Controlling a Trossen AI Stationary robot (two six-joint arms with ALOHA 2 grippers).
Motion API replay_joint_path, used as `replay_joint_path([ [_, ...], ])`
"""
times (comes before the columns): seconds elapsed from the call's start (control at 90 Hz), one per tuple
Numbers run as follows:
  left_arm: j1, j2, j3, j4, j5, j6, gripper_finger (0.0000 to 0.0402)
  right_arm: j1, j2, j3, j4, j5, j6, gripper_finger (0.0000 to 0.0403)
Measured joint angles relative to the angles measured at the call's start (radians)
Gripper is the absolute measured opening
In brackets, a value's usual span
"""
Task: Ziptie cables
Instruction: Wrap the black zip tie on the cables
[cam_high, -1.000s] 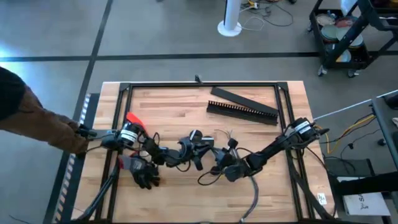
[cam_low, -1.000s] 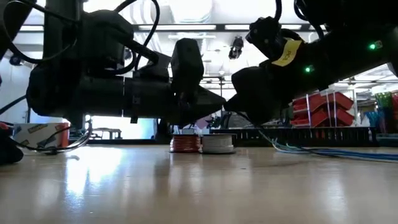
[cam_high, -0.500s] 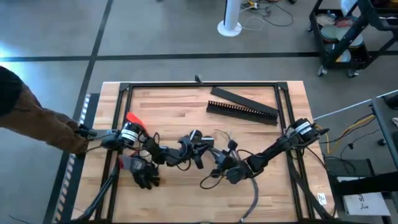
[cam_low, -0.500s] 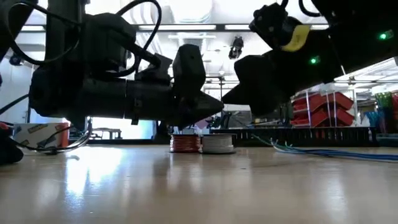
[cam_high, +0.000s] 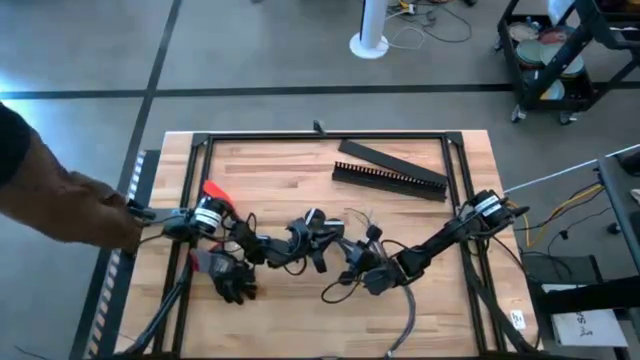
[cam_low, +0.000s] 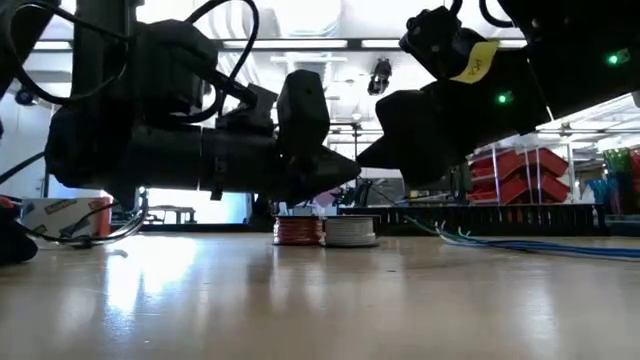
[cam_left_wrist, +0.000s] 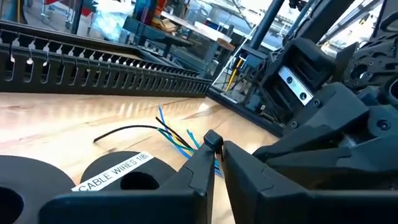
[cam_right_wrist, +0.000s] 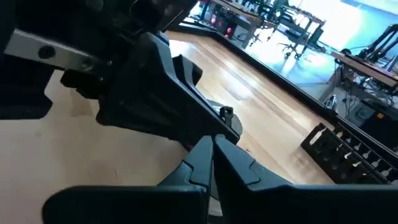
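Observation:
My two grippers meet fingertip to fingertip above the table's middle, near its front. My left gripper (cam_high: 338, 246) (cam_left_wrist: 216, 163) is shut on a small square black piece (cam_left_wrist: 212, 138), which looks like the ziptie's head; its strip does not show. My right gripper (cam_high: 362, 268) (cam_right_wrist: 211, 149) is shut just under the left one's tip (cam_right_wrist: 227, 127). Thin black cable loops (cam_high: 338, 288) hang from the arms, and a grey cable (cam_high: 409, 318) runs to the near edge. Blue and yellow wire ends (cam_left_wrist: 176, 139) lie beyond the left fingers. My left gripper pinches the small black square piece (cam_left_wrist: 212, 138) between its two fingertips, only at their free ends. The fingers run about level, pointing toward the table's right side. The piece is clear of the table. My right gripper's shut fingertips lie against the left gripper's tip; I cannot tell what they touch.
A comb-toothed black duct (cam_high: 390, 179) and a flat black bar (cam_high: 380, 154) lie at the far right. Wire spools (cam_low: 325, 230) (cam_left_wrist: 118, 173) stand near the grippers. Black gloves (cam_high: 228, 282) lie front left. A person's bare forearm (cam_high: 60, 200) reaches in at the left edge.
My right gripper has risen a little and tipped up, staying shut at the left gripper's tip. The left gripper has kept its place.

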Motion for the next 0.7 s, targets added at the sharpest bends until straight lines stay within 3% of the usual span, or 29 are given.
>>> replay_joint_path([
  [0.144, 0.000, 0.000, 0.000, 0.000, 0.002, 0.008, 0.0001, 0.000, -0.055, -0.002, -0.067, -0.024, 0.009, 0.0005],
  [0.256, 0.000, 0.000, 0.000, -0.002, 0.002, 0.008, 0.0000, 0.000, -0.130, -0.010, -0.160, -0.058, 0.027, 0.0035],
  [0.489, -0.001, -0.001, 0.002, -0.003, 0.007, 0.018, 0.0000, -0.036, -0.274, -0.060, -0.348, -0.326, 0.117, 0.0133],
  [0.7, -0.001, -0.012, 0.002, -0.003, 0.003, -0.002, 0.0000, -0.052, -0.215, -0.101, -0.334, -0.259, 0.158, 0.0152],
])
